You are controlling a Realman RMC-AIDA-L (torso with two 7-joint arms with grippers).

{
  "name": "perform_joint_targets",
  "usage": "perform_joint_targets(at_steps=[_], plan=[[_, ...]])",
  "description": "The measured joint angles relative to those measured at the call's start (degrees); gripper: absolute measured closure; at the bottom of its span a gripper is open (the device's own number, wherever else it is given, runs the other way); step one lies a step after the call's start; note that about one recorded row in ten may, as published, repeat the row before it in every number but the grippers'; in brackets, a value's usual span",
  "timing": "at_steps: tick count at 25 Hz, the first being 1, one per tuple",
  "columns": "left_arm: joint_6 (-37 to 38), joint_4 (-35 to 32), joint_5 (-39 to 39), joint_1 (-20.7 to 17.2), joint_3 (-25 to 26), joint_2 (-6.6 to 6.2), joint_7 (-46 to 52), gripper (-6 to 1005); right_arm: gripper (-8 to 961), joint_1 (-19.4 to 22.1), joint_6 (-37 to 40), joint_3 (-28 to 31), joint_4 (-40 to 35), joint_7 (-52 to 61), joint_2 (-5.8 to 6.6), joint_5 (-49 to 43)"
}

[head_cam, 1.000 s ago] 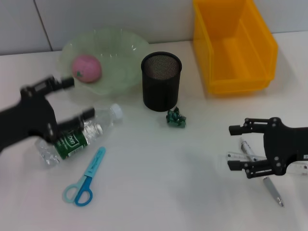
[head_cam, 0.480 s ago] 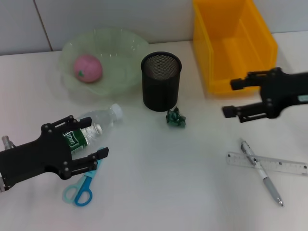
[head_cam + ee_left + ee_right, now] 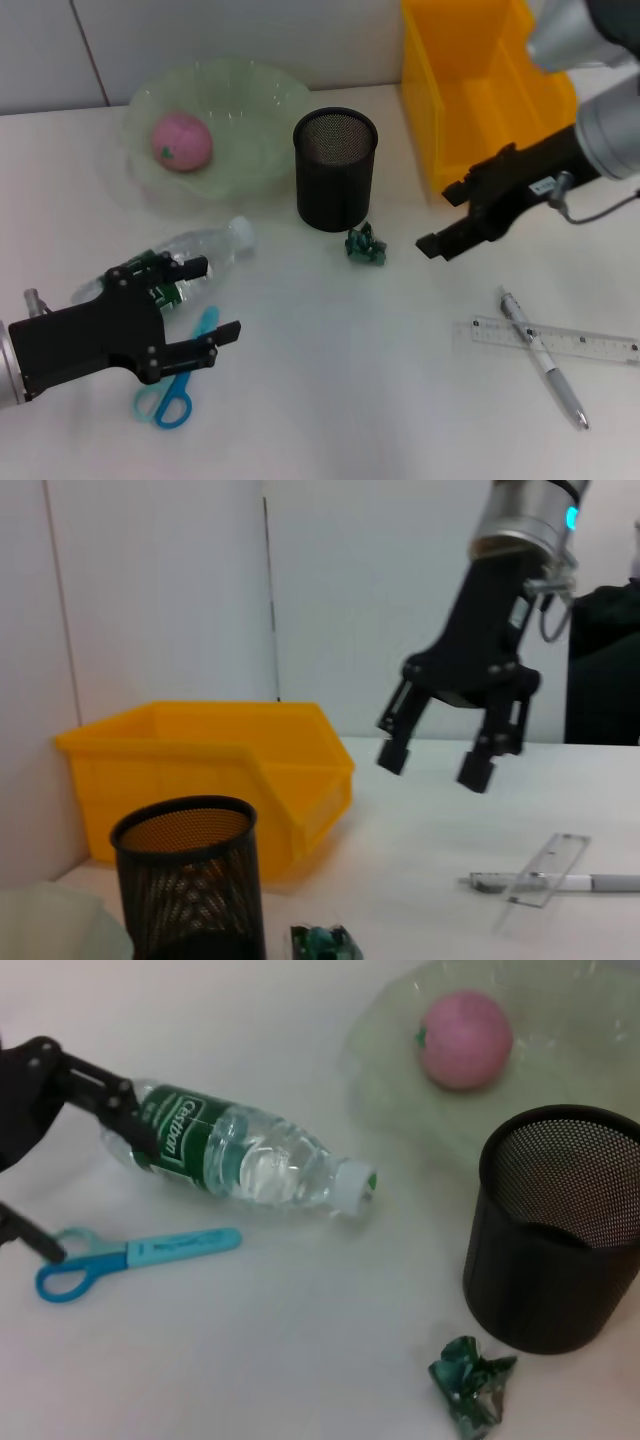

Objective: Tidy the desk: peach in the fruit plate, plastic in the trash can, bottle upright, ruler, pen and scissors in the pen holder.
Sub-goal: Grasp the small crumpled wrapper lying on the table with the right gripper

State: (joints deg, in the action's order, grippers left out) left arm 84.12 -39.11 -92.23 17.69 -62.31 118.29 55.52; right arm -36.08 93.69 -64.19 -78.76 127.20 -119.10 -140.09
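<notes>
- While the right gripper (image 3: 448,215) hangs above the table between the crumpled plastic (image 3: 366,245) and the yellow bin (image 3: 487,95), its fingers are spread apart and hold nothing; the left wrist view shows the same gap between the two fingers (image 3: 437,760).
- Left gripper (image 3: 212,300) sits low at the near left of the table (image 3: 330,400), fingers parted, nothing between them. One finger lies over the bottle's green label, the other over the scissors; contact with either cannot be told.
- Bottle (image 3: 200,255) lies on its side, white cap toward the pen holder, label end under the left gripper. Right wrist view shows it (image 3: 240,1150) flat on the table, clear with a green label.
- Scissors (image 3: 175,385), blue handles, lie flat just beside the bottle on its near side, blades pointing toward the gripper's lower finger.
- Peach (image 3: 181,141) rests inside the pale green fruit plate (image 3: 250,90) at the far left.
- Pen holder (image 3: 335,168), black mesh, stands upright between the plate and the bin; nothing visible inside from the head view.
- Crumpled plastic, green, lies on the table just in front of the pen holder, near its base.
- Ruler (image 3: 560,340) and pen (image 3: 540,355) lie crossed at the near right, ruler on top, well apart from the right gripper.
</notes>
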Motion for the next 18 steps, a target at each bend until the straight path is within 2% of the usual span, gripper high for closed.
perform_joint_targets(at_steps=[2,7,10,18], plan=[[0.0,0.2,-0.01,0.09,-0.08,0.0,-0.03,209,127,-0.83,-0.38,-1.34,0.1,1.42,-0.04,-0.85],[-0.01,0.93,-0.01,0.3,-0.12,0.0,-0.45,210,127,-2.8,-6.27,-9.67,1.15,8.13,-0.2,-4.24],[0.0,0.97,-0.01,0.36,-0.31,0.01,-0.52,210,128,-4.0,-10.69,-13.99,4.48,10.86,-0.21,-4.86],[0.03,1.16,0.0,0.34,-0.68,0.02,-1.13,212,128,-7.14,-17.48,-17.94,13.6,12.1,-0.19,-5.09]])
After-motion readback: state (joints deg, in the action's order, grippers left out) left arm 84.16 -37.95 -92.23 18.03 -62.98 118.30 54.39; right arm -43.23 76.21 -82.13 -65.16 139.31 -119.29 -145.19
